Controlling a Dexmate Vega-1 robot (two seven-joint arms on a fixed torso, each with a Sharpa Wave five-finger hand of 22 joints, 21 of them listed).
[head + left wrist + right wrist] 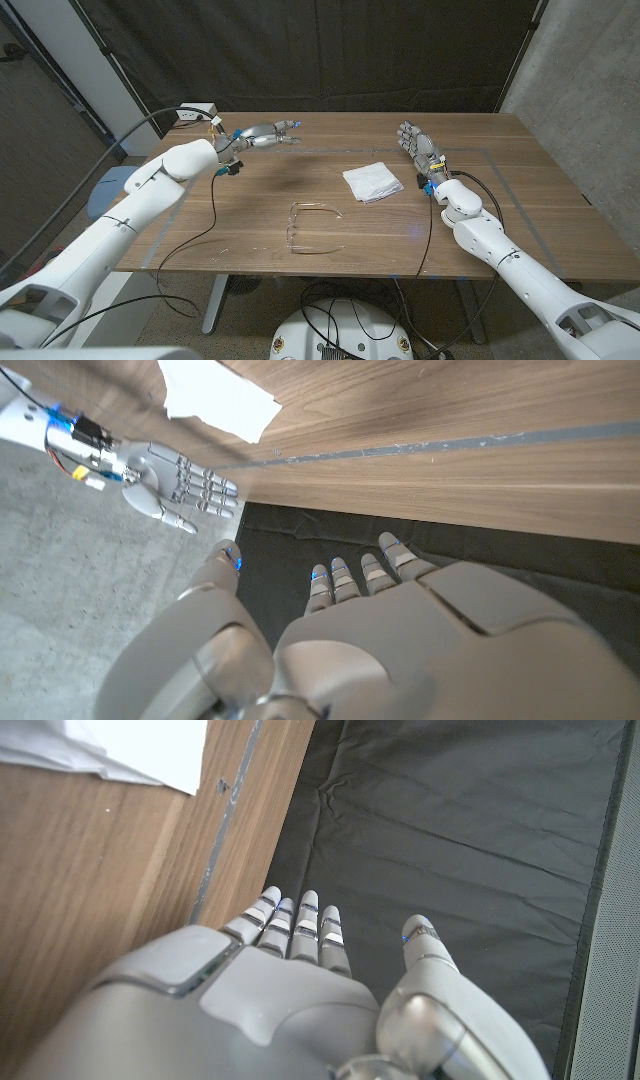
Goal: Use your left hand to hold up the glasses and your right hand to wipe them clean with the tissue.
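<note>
Clear-framed glasses [313,229] lie on the wooden table [250,215] near its front middle, hard to make out against the wood. A white folded tissue [372,181] lies a little behind and to the right of them; its corner also appears as the tissue [215,395] and the tissue [130,750]. My left hand [262,133] hovers over the back left of the table, fingers stretched out, holding nothing; its back is the left hand [400,630]. My right hand [420,148] is held level with fingers pointing to the back at the right of the tissue, empty, also seen as the right hand [175,482] and right hand [290,990].
A white power strip [192,114] sits at the table's back left corner. A black cable [205,225] trails from my left wrist over the left part of the table. Tape lines mark a rectangle on the table. A black curtain [330,50] hangs behind.
</note>
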